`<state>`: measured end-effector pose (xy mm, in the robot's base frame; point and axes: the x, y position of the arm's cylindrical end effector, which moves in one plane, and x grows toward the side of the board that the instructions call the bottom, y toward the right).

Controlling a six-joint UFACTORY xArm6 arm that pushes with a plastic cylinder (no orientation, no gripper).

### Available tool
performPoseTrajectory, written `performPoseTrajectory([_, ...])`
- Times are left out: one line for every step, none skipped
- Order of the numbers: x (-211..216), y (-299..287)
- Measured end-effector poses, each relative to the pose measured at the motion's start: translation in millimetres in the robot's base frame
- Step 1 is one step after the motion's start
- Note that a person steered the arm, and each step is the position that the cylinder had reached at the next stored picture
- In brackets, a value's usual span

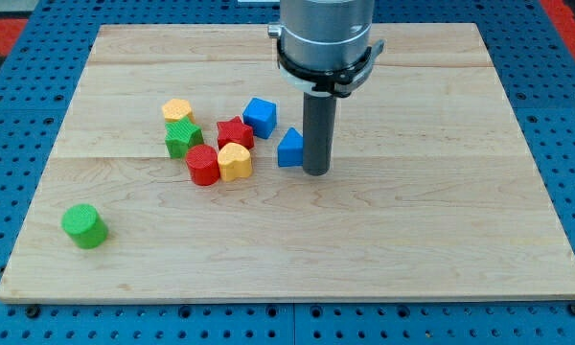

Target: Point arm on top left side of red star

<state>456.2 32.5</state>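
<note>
The red star (235, 132) lies on the wooden board (412, 220) in a cluster left of the view's middle. My tip (314, 172) rests on the board to the star's right and slightly below it, right beside a blue triangular block (289, 149). A blue cube (260, 116) sits at the star's upper right. A yellow block (235, 162) and a red cylinder (202, 165) lie just below the star. A green star (182, 139) and a yellow block (177, 111) lie to its left.
A green cylinder (84, 226) stands alone near the board's lower left. The arm's grey housing (326, 38) hangs over the board's top middle. A blue pegboard (29, 86) surrounds the board.
</note>
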Motion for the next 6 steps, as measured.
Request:
performPoseTrajectory([-28, -25])
performPoseTrajectory([-36, -36])
performPoseTrajectory([-33, -13])
performPoseTrajectory([-65, -2])
performPoseTrajectory([-124, -26])
performPoseTrajectory([-135, -102])
